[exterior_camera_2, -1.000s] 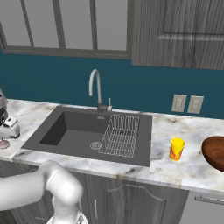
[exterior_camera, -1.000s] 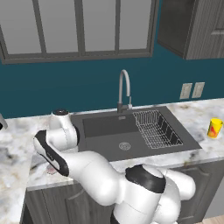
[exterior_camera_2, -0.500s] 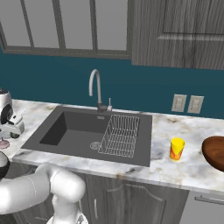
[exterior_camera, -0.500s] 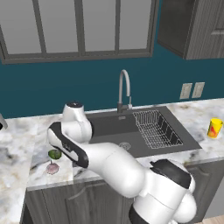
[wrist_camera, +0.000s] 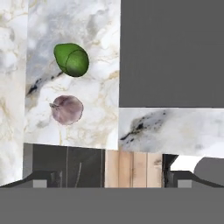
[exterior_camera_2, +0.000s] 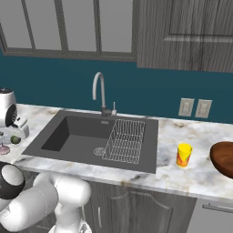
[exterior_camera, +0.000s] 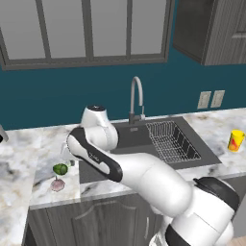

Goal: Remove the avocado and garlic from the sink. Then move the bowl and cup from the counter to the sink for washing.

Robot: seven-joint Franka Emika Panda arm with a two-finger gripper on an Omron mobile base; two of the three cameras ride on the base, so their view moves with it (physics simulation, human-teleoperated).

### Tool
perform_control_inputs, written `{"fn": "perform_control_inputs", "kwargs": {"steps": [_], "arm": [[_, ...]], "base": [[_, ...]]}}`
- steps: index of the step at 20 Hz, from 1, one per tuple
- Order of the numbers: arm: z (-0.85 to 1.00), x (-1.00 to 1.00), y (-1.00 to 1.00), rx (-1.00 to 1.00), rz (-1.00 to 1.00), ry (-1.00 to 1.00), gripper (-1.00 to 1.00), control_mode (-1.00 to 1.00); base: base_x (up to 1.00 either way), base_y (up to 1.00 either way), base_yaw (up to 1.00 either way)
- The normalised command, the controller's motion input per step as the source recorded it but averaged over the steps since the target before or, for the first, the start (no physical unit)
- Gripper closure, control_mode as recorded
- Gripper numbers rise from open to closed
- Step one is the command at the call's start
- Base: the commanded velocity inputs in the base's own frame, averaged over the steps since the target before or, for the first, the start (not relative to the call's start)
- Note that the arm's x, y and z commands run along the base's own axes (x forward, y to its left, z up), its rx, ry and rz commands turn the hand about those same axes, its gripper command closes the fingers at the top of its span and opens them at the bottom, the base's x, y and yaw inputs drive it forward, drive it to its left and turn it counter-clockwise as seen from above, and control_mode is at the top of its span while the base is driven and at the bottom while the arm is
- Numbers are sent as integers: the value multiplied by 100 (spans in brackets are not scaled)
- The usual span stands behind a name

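The avocado (exterior_camera: 60, 169) and the garlic (exterior_camera: 57, 185) lie side by side on the marble counter left of the sink (exterior_camera: 126, 140). In the hand view the avocado (wrist_camera: 71, 59) and garlic (wrist_camera: 66, 109) sit well above my gripper (wrist_camera: 105, 177), which is open and holds nothing, hovering over the counter's front edge. From the right base view the avocado (exterior_camera_2: 16, 139) and garlic (exterior_camera_2: 4, 149) rest near my hand. The yellow cup (exterior_camera_2: 184, 154) and the brown bowl (exterior_camera_2: 224, 157) stand on the counter right of the sink (exterior_camera_2: 82, 132).
A curved faucet (exterior_camera_2: 101, 93) rises behind the basin, and a wire rack (exterior_camera_2: 125, 141) fills its right half. My hand is at the far left of the right base view. Wall outlets (exterior_camera_2: 195, 108) are behind the cup. My arm's wrist (exterior_camera: 96, 129) hangs over the sink's left rim.
The arm has lifted and swung right, away from the counter left of the sink, uncovering the avocado and garlic lying there. The gripper stays open.
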Motion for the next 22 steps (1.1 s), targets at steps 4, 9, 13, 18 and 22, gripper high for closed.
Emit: {"fn": "perform_control_inputs", "kwargs": {"steps": [4, 9, 13, 18, 22], "arm": [[30, -28, -40, 0, 0, 0, -100, -100], [28, -26, -41, 0, 0, 0, -100, -100], [20, -21, -48, 0, 0, 0, -100, -100], [17, -21, -49, 0, 0, 0, -100, -100], [13, -12, -51, 0, 0, 0, -100, -100]], "base": [[0, 0, 0], [0, 0, 0], [0, 0, 0], [0, 0, 0], [0, 0, 0]]}}
